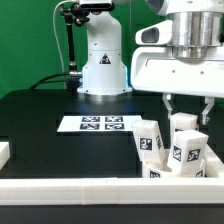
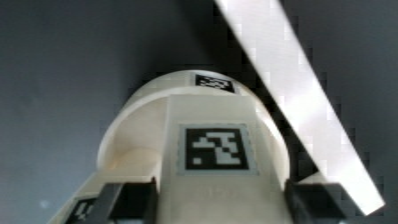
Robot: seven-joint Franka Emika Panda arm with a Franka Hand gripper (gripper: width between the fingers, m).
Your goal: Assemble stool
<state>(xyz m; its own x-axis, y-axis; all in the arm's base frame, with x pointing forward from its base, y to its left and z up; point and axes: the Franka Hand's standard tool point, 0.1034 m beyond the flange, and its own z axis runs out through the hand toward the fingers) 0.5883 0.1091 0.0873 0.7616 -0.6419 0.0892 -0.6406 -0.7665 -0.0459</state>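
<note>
White leg between the end effector's fingers.

A green wall rises behind the black table.

On the surface, the marker board lies toward the back. Nearer the front, at the exterior view's right, the legs and seat cluster just behind the front rail.
</note>
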